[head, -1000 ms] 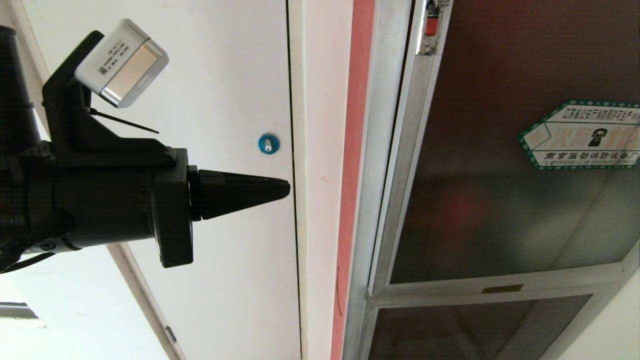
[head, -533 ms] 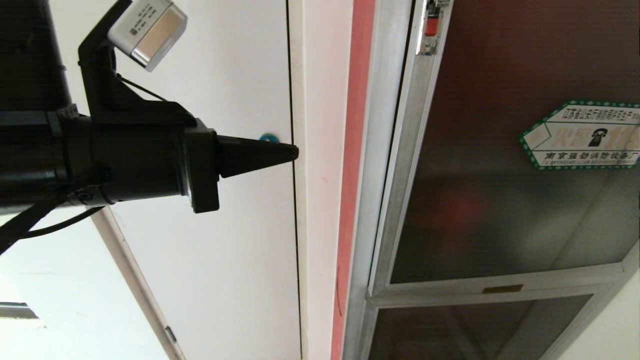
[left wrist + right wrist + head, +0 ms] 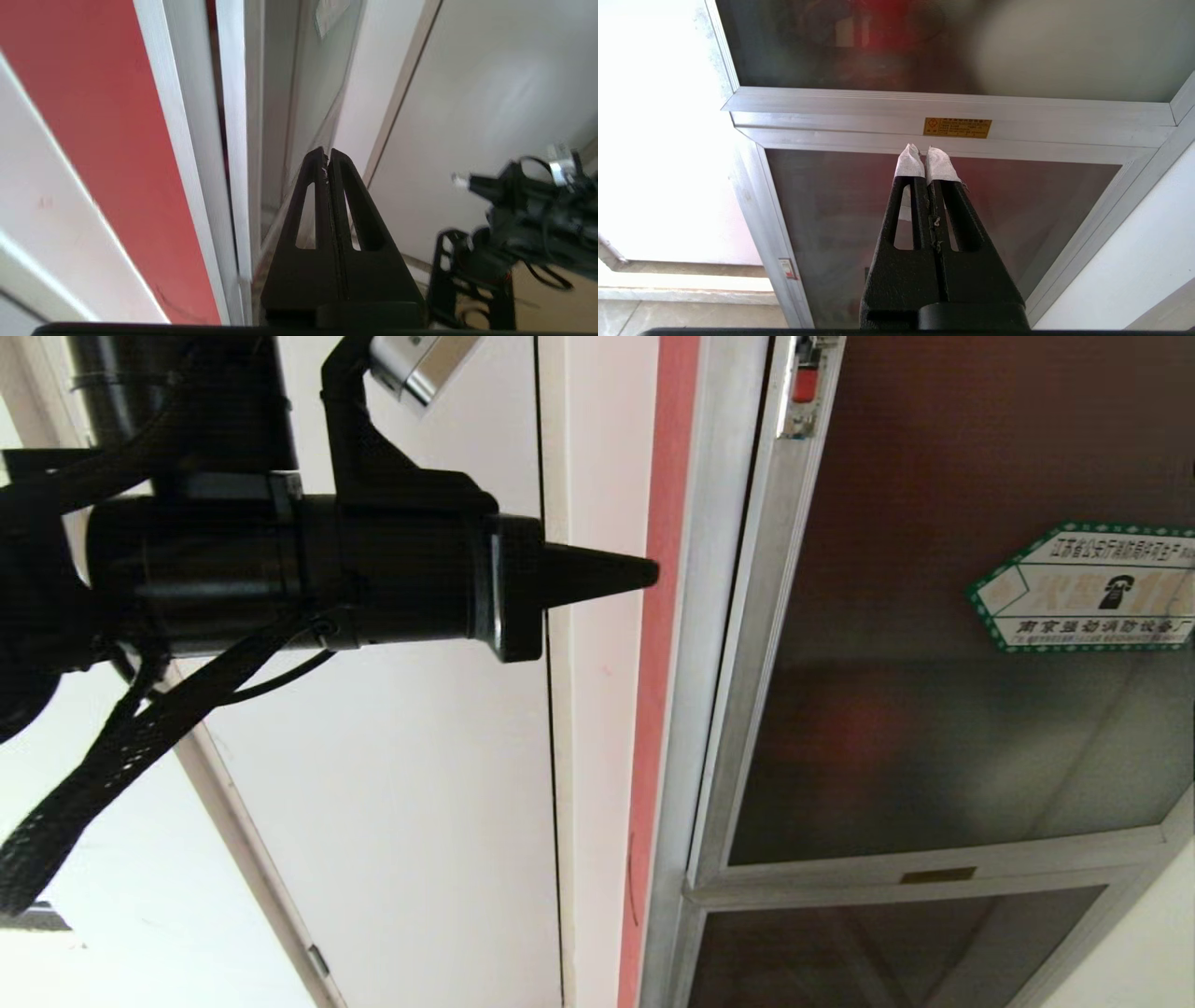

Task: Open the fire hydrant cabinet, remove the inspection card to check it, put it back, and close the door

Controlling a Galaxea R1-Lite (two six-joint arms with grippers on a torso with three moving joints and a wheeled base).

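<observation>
Standing shut in its silver frame, the door fills the cabinet front; dark tinted glass, a dim red glow behind it. The green-edged arrow sticker with the telephone sits on the glass, well away from the door's latch-side frame. The inspection card is not visible anywhere, the glass too dark to show it.

Beside the cabinet frame runs a red strip of wall, then a white jamb, then a plain white door farther off.

Left end effector: fingers pressed together into one black point, nothing between them, level, tip over the red strip just beside the cabinet frame. Whether it touches the wall cannot be told. Left wrist view shows the same closed tip aimed along the frame edge.

Right end effector: white-taped fingertips closed on each other, empty, hanging in front of the smaller lower glass door, just below the cabinet's cross rail with its orange label.
</observation>
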